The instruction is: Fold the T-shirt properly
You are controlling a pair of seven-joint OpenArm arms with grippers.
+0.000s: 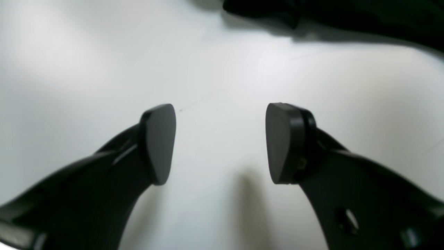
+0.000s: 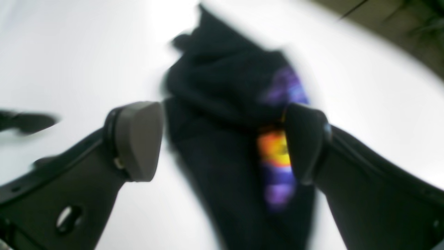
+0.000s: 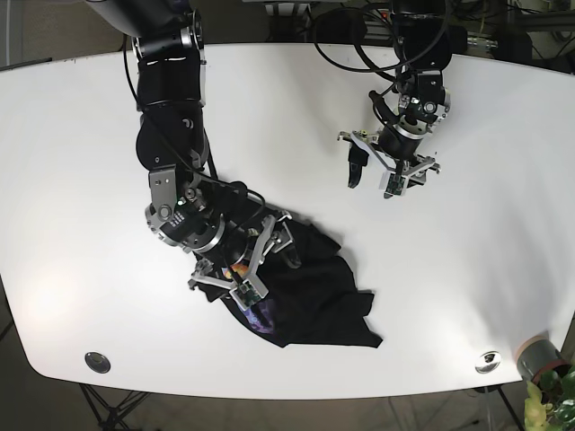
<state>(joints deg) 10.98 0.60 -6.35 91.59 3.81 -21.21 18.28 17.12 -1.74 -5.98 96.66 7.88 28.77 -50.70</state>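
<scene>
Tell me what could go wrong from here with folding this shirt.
The T-shirt lies crumpled, so the open right tool may pinch several bunched layers at once and drag the heap instead of spreading it. The left tool hangs open over bare table, apart from the cloth, so nothing pins the far side.

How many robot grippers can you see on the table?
2. The right gripper hangs open over the crumpled black T-shirt. The left gripper hangs open above the bare white table, apart from the shirt.
</scene>
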